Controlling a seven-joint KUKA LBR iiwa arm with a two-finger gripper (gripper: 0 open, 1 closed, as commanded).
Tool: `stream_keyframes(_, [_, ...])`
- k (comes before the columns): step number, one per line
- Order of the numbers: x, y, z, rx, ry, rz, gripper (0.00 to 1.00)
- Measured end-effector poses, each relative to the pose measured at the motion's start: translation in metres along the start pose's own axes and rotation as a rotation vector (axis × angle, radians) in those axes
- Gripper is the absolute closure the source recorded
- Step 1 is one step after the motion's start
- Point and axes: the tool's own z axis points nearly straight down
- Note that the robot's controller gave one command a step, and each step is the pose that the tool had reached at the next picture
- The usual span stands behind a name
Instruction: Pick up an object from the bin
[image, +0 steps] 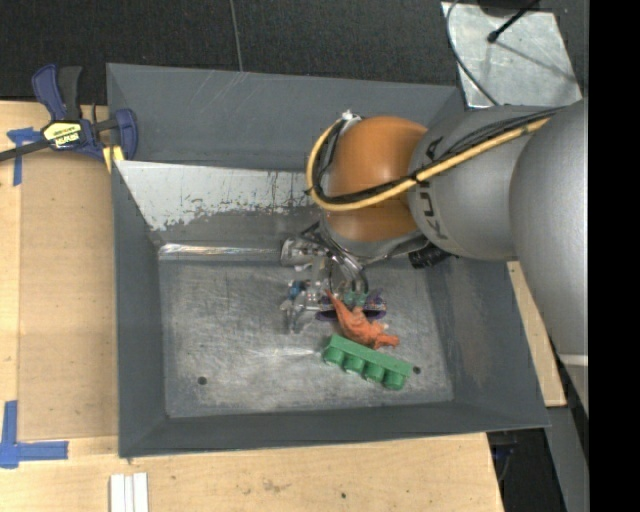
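You find the gripper at the centre of the bin, a small figure just right, a studded block below.

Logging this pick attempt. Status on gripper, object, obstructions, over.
Gripper low in the middle of the bin. Orange piece close beside it, view's right, by a purple one. Green ridged block just beyond, toward the front wall.
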Motion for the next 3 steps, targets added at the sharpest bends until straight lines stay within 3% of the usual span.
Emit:
stream_keyframes(1, [-0.0233,-0.009,0.0195,-0.005,0.043,-0.096,0.0])
stream_keyframes(2, [-0.0236,-0.0109,0.019,-0.004,-0.006,-0.083,1.0])
stream_keyframes(3, [-0.0236,-0.0109,0.019,-0.004,-0.006,-0.083,1.0])
